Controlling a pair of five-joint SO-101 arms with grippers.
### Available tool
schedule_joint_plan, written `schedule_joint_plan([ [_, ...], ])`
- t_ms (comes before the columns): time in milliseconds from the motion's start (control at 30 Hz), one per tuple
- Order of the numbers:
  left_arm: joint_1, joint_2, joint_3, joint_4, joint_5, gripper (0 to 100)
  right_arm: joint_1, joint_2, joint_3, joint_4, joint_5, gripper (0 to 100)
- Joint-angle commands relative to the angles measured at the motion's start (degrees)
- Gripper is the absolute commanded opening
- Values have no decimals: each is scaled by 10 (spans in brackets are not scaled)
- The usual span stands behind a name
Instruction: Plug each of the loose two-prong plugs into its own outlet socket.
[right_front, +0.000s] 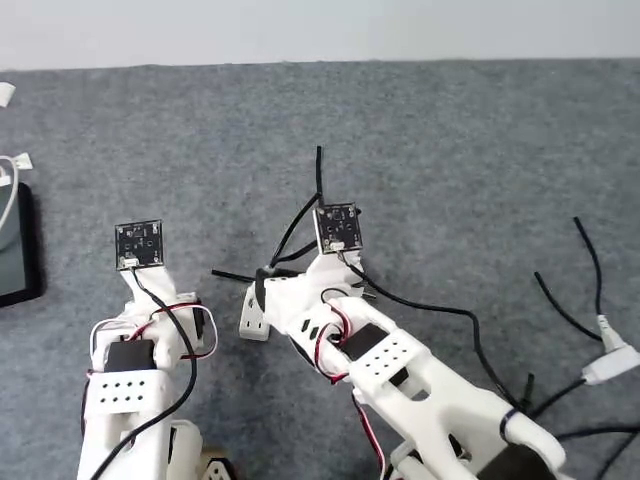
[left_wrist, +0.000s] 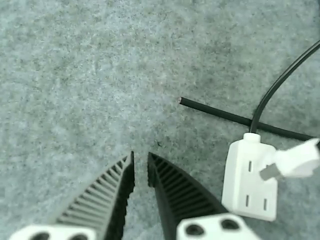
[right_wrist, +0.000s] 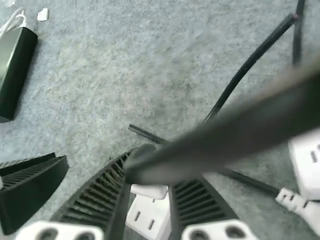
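A white outlet socket (right_front: 253, 313) lies on the grey carpet between the two arms. My right gripper (right_front: 262, 290) hangs just over it, shut on the thick black cord of a white two-prong plug (right_wrist: 147, 191); the cord (right_wrist: 235, 130) runs off across the wrist view. From the left wrist, that plug (left_wrist: 295, 160) hovers tilted over the outlet (left_wrist: 248, 182), one prong close to the slots. Beside the outlet, my left gripper (left_wrist: 140, 157) is low over bare carpet, slightly open with nothing between its fingers (right_wrist: 30, 177). One more white plug lies far right.
A second white outlet (right_wrist: 307, 165) and a small white plug (right_wrist: 295, 202) lie near the right gripper. Loose black cords (right_front: 575, 300) trail over the right side of the carpet. A black device (right_front: 18, 245) with a white cable sits at the left edge.
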Motion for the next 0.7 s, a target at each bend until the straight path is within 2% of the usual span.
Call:
schedule_joint_plan([
  [0,1,-5,-33,-17,4,41,-8,14,-18,1,-23,8],
  [200,1,-5,-32,-17,4,41,-7,65,-38,0,-26,8],
  [533,2,-5,-32,-17,4,41,8,65,-46,1,-26,8],
  [600,2,-5,-32,-16,4,42,9,64,-49,14,-21,8],
  [667,5,-5,-32,-14,4,43,10,60,-67,68,6,8],
])
